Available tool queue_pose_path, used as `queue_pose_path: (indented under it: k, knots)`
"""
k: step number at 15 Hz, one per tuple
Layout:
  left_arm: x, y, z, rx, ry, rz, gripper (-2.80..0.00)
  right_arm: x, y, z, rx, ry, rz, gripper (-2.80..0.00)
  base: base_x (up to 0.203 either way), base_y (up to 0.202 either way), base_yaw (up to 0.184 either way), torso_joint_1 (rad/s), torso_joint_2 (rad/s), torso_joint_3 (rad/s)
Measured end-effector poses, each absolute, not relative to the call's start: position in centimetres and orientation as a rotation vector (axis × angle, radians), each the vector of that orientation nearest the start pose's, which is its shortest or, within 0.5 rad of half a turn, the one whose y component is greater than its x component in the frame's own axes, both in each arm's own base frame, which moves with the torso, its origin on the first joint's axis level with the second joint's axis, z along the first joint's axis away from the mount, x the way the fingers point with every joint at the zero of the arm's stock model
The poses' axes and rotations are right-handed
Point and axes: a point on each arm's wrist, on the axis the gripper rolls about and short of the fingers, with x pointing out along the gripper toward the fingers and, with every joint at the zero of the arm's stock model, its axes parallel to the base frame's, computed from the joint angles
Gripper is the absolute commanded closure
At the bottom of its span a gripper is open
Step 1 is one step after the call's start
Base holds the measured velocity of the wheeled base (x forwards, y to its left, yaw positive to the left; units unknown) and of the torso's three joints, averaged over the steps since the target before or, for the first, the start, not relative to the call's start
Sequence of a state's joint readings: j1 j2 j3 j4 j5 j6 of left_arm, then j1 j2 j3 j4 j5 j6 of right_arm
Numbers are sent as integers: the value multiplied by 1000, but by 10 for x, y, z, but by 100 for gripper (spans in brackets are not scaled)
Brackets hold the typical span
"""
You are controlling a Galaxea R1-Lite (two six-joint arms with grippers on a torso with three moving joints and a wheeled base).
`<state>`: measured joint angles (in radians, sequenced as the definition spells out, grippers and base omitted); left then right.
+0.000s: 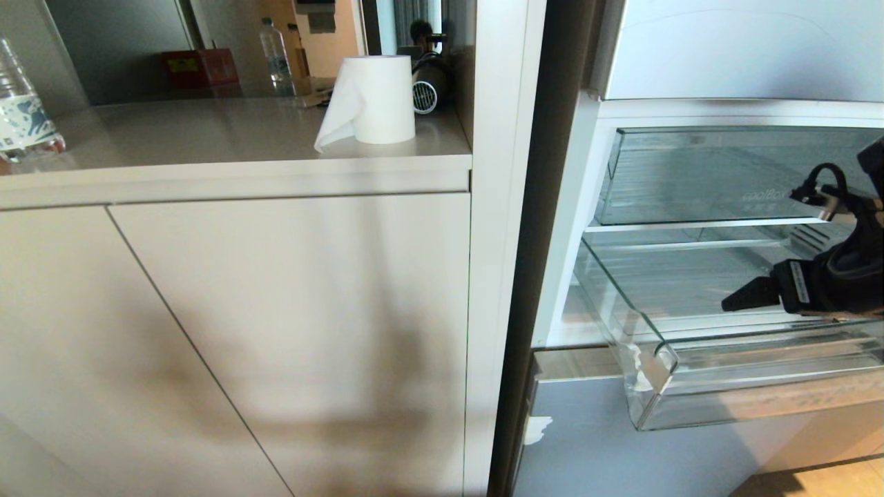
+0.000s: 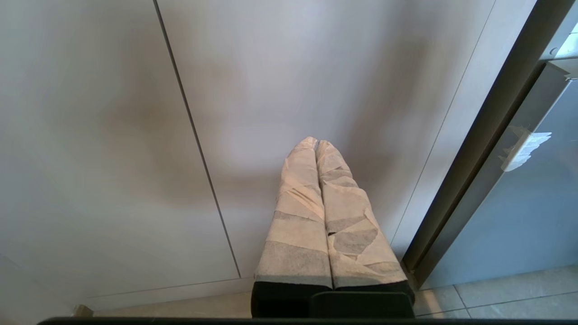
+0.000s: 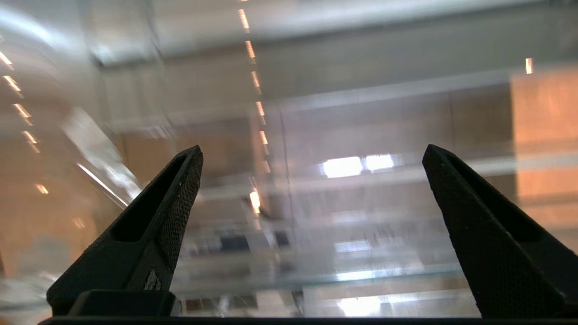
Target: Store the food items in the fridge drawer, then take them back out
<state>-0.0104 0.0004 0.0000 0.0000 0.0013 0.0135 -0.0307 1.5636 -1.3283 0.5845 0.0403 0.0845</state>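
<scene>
The left gripper (image 2: 316,144) points at a pale cabinet front (image 2: 293,81); its two tape-wrapped fingers (image 2: 300,216) lie pressed together along their whole length, tips touching, with nothing between them; a thin door seam (image 2: 198,149) runs down the cabinet beside them; a dark upright strip (image 2: 478,149) borders a pale-blue panel (image 2: 533,216) bearing a torn white sticker (image 2: 524,146); grey floor tiles (image 2: 496,289) lie below.

Right gripper (image 3: 311,153) tilted down, black fingers (image 3: 176,198) spread wide, empty. Left gripper (image 2: 316,143) parked low, taped fingers pressed together.
</scene>
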Motion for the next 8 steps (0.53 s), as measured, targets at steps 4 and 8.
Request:
queue_pose_path:
  k: [4, 8]
  knots:
    - [-23, 0, 75, 14, 0, -10, 0, 245, -5, 280, 133, 668, -10, -280, 0, 0, 0, 0, 0, 0]
    - [-23, 0, 75, 13, 0, -9, 0, 201, -3, 304, 131, 554, -1, 0, 0, 0, 0, 0, 0, 0]
